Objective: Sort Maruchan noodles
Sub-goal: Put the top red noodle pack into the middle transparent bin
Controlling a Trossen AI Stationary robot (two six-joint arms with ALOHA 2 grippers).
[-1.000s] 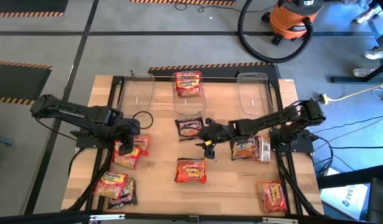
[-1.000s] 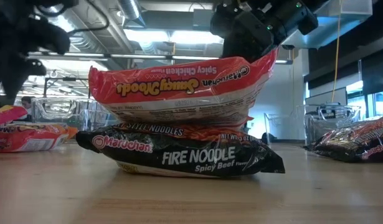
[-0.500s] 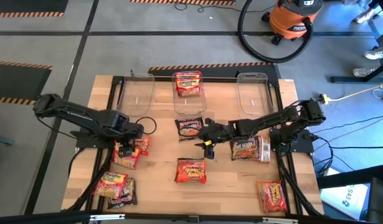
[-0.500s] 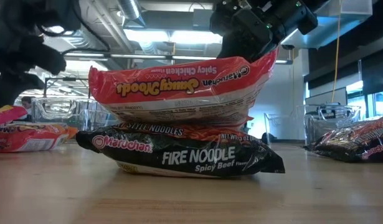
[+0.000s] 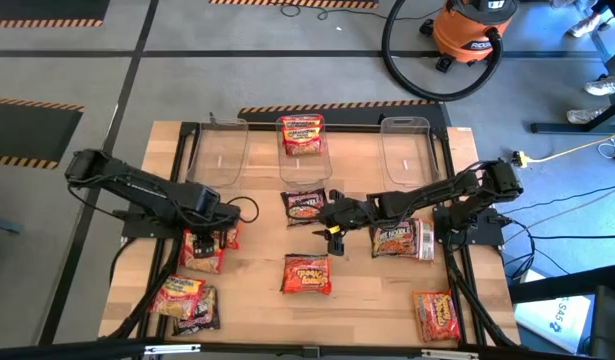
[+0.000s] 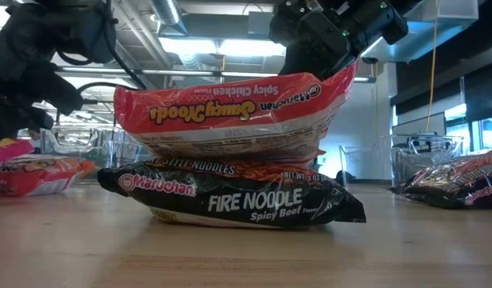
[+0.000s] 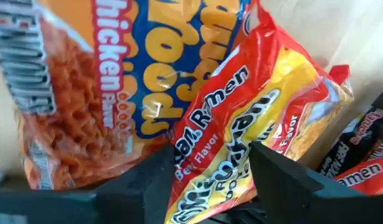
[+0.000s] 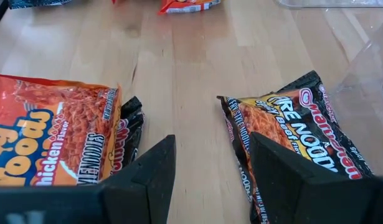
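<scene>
Red-and-yellow film fills the left wrist view: a Beef Flavor packet (image 7: 253, 130) lies between the left gripper (image 5: 209, 238)'s parted fingers, over an orange chicken packet (image 7: 85, 93) near the table (image 5: 377, 300)'s left edge. Whether the fingers bite yet, I cannot tell. The slick wrapper could slip, or drag its neighbour along. The right gripper (image 5: 334, 237) hangs open mid-table over bare wood, between two packets. Three clear tubs (image 5: 405, 150) line the far edge; room between is fair.
</scene>
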